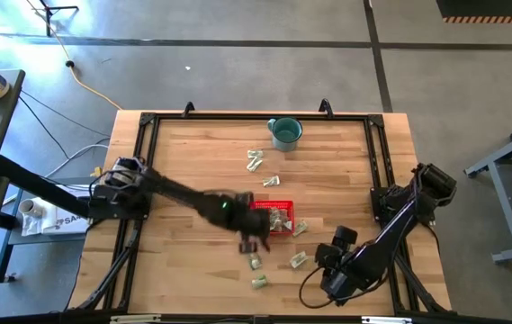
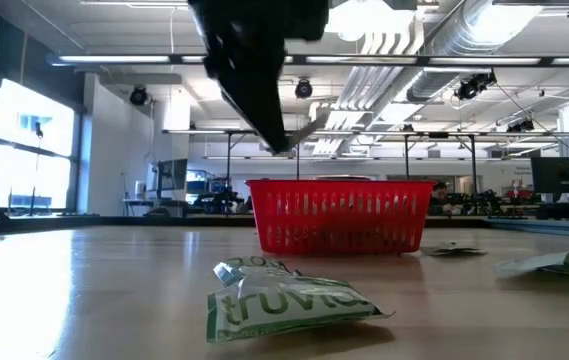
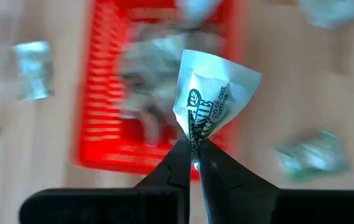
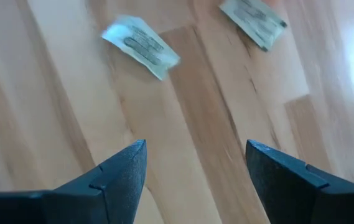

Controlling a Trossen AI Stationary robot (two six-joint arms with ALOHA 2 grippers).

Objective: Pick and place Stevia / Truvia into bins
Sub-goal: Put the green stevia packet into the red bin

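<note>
Table (image 1: 202,153): pale wood planks, smooth, satin sheen, in a dark metal frame; basket (image 2: 340,214): red plastic, perforated, glossy; packets (image 2: 289,300): thin paper, creased, matt, green print; mug (image 1: 285,132): teal, glossy; left gripper (image 3: 193,163) fingers (image 3: 226,186): black, matt.

Crumpled green-print packet (image 3: 211,102) lifted above red basket (image 3: 105,134), others scattered

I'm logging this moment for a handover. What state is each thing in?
Left claw: shut on a Truvia packet, held above the red basket.
Right claw: open, empty, over bare table.
Red basket: upright, packets inside.
Loose packets: lying flat on the table.
Teal mug: upright.
</note>
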